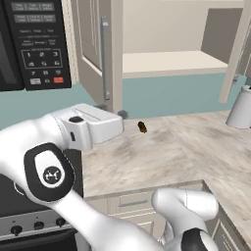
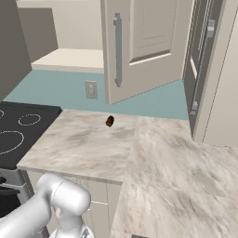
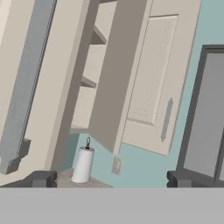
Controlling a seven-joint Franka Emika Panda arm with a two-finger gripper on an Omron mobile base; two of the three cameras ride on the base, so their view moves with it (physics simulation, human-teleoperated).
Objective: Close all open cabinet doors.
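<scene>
Marble counter (image 2: 153, 162) w/ small brown thing (image 2: 109, 121) on it, cabinet door (image 2: 139, 46) above swung open beside bare shelf (image 1: 166, 62), gripper (image 3: 111, 178) jaws spread wide, holding nothing, close to door handle (image 3: 26, 83).

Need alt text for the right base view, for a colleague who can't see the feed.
An open beige cabinet door with a vertical silver bar handle swings out over a marbled counter, showing a bare shelf behind it. A small dark object lies on the counter near a wall outlet; a black stovetop sits at left.
</scene>
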